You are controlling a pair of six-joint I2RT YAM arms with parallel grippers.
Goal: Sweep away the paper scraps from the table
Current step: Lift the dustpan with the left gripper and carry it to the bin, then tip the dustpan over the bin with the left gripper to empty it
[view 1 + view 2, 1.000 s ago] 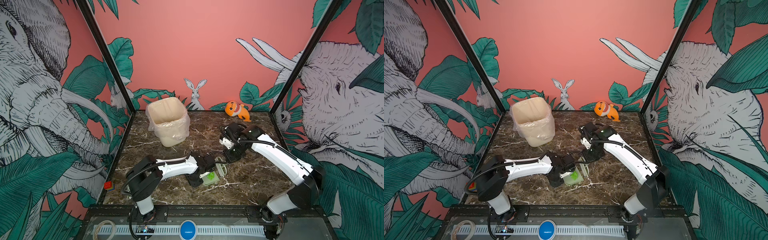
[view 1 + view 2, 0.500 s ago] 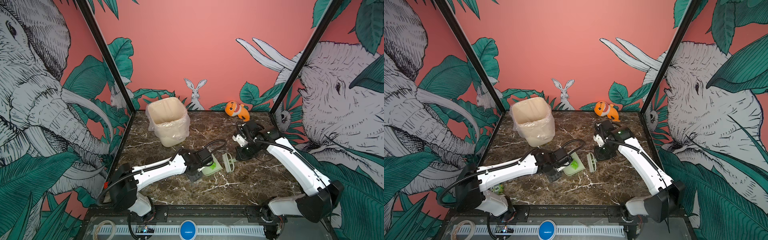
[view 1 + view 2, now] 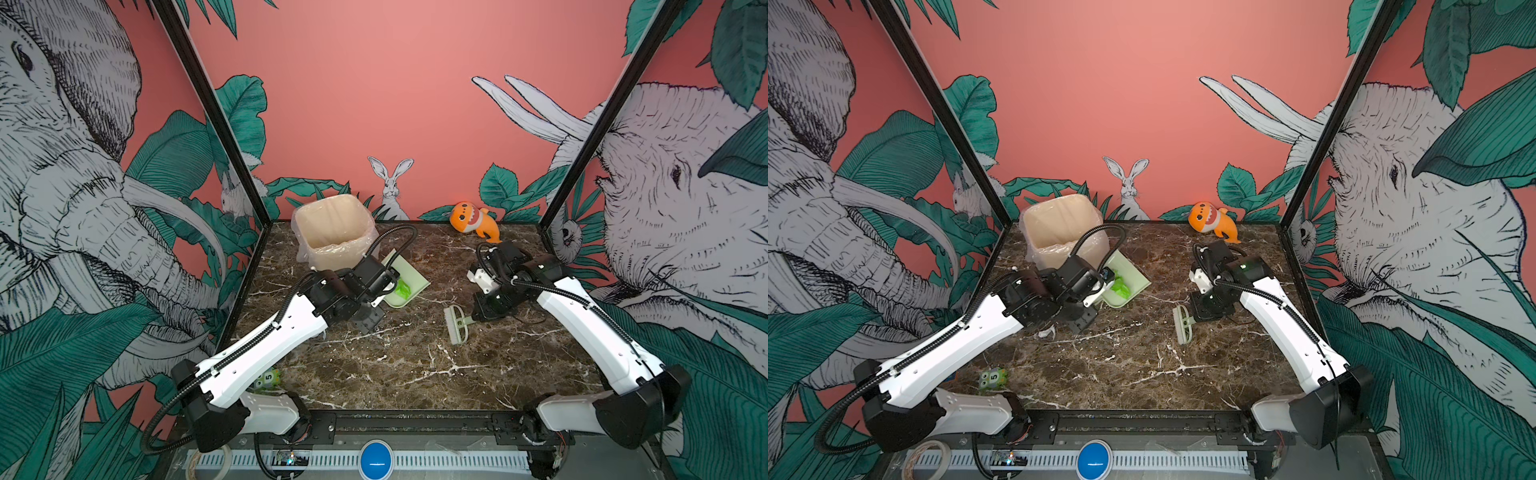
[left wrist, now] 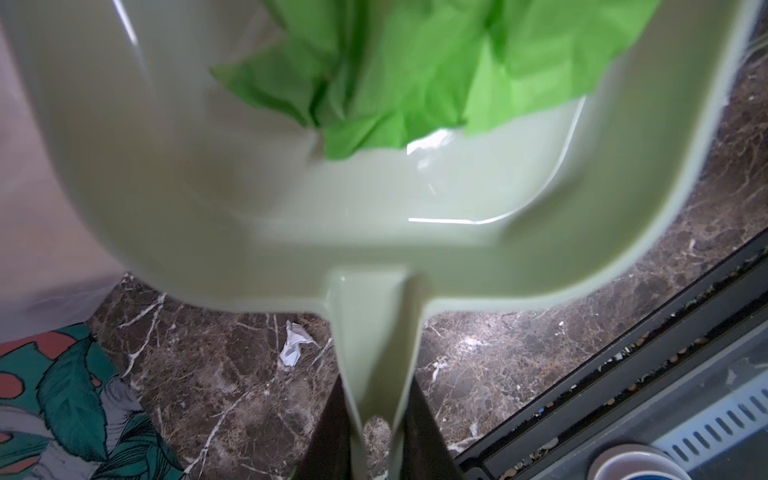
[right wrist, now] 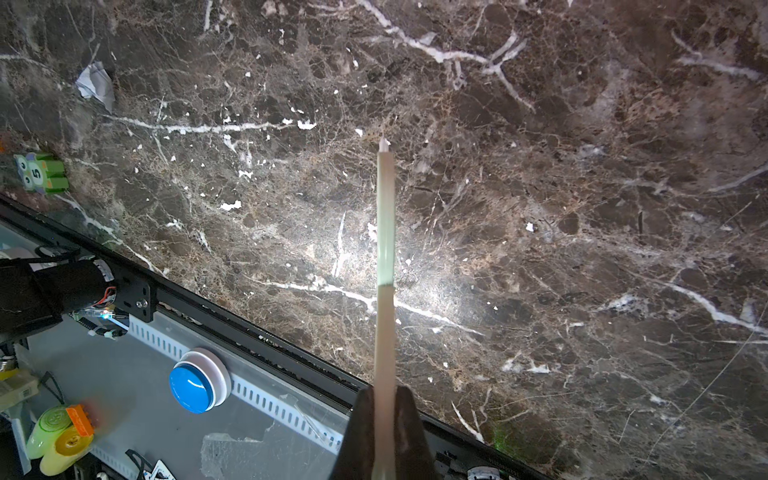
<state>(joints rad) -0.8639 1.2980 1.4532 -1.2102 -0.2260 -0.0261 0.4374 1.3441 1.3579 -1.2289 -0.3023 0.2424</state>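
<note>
Marble table between coral walls; left pincer grips dustpan, right pincer brush.

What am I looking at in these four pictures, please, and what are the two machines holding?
These are two white robot arms working over a marble-patterned table. Two pictures come from one camera head above, showing the whole scene; the other two come from a camera on each arm's wrist, looking along what it holds. The left fingers are shut on the handle of a pale green dustpan, held beside the bin, with crumpled green paper in it. The right fingers are shut on a brush. On the table lie a white scrap, a small green block marked five and an orange shark toy at the back.
</note>
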